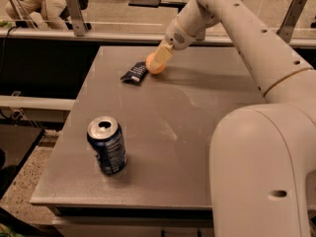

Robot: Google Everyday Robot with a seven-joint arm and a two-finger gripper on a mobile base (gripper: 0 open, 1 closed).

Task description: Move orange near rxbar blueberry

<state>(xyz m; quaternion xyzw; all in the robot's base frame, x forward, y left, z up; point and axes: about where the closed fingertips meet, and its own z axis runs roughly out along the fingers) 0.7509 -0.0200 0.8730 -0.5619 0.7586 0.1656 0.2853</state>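
The orange is a small round fruit at my opening gripper, on the grey table at its far side. The gripper's pale fingers are opening around the orange and hide its right half. The rxbar blueberry, a flat dark navy wrapper, lies on the table just left of the orange, almost touching it. My white arm reaches in from the right foreground.
An upright blue soda can with an opened top stands near the table's front left. A rail with metal posts runs behind the table. The floor drops away at the table's left edge.
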